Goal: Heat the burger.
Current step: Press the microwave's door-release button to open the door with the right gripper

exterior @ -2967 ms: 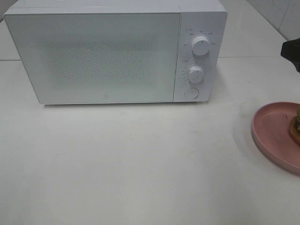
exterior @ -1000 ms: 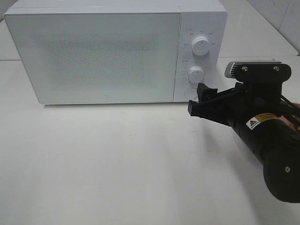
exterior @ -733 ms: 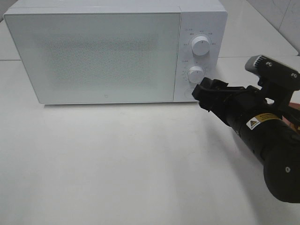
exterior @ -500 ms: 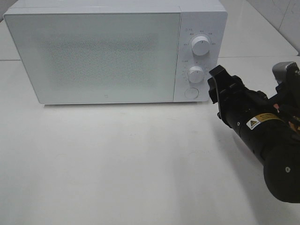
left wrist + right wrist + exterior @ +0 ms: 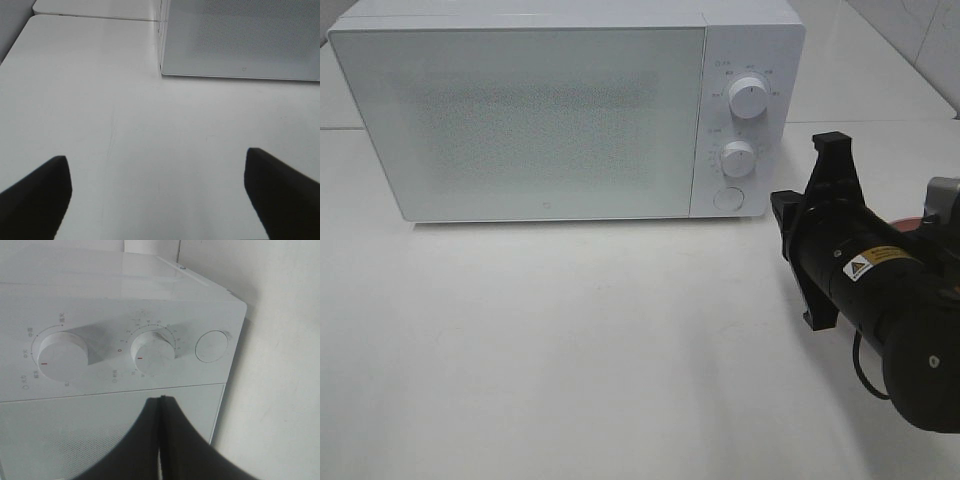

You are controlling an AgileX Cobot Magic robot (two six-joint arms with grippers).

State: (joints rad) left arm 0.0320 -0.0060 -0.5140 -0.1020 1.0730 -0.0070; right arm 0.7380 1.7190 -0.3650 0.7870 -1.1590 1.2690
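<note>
Right gripper (image 5: pixel 161 401): fingers pressed together, nothing between them; rolled onto its side, tips aimed at the front of the microwave (image 5: pixel 540 120).
Ahead of the tips: the seam where the door (image 5: pixel 520 150) meets the control panel; a gap of table (image 5: pixel 620 350) shows between tool and oven, no contact.
Off to one side of the tips: the round button (image 5: pixel 211 346); a knob (image 5: pixel 152 351) sits right beside it.
Left gripper (image 5: pixel 155 162): fingers spread wide and empty, hovering over bare table, the oven's far corner well ahead of it.
Burger: not visible in any view. Only a sliver of pink plate (image 5: pixel 905 222) shows behind the right arm, so the burger is probably hidden back there.
Step, by my reading: oven shut; likely a poke at the button to release the door.
Risk 1: tips are not lined up with the button; a straight push would land on the seam or clip the knob and change a setting.
Risk 2: a hard jab could shove the whole oven back instead of tripping the latch.
Risk 3: if the door springs toward the tool, the arm looks to be in its swing.
Risk 4: backing the arm away blind could strike the plate behind it.
</note>
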